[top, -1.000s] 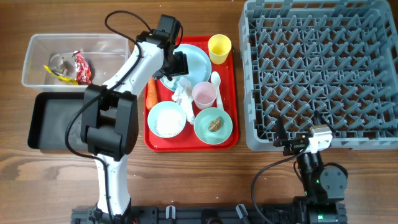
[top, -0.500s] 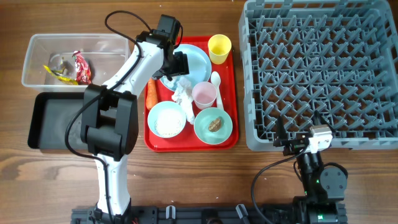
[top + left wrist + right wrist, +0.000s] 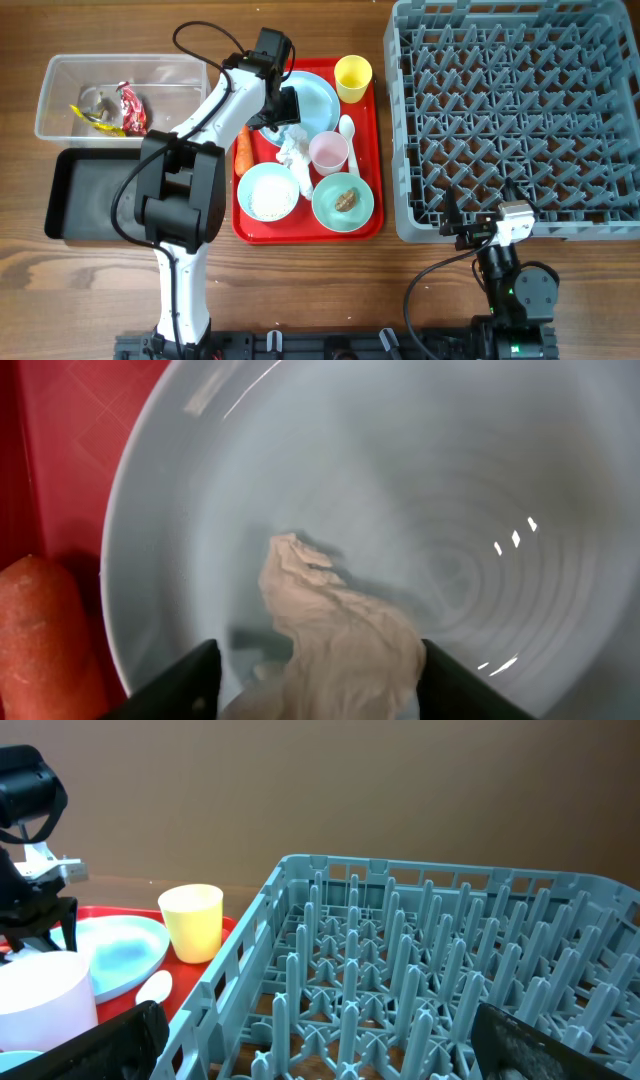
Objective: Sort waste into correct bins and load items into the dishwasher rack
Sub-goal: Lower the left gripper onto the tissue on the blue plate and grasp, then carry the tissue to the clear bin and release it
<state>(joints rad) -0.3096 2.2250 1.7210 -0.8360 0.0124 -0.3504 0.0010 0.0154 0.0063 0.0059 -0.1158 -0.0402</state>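
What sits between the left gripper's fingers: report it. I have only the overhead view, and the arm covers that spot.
Observer: In the left wrist view, a crumpled tissue fills the gap between the fingers of the left gripper. I cannot tell whether they clamp it.
Operator: Say what lies under it.
Observer: The plate. The tissue's free end hangs over it, and nothing else shows on the plate there.
Operator: Now the right gripper.
Observer: In the right wrist view its fingers stand wide apart with nothing between them, facing the dishwasher rack.
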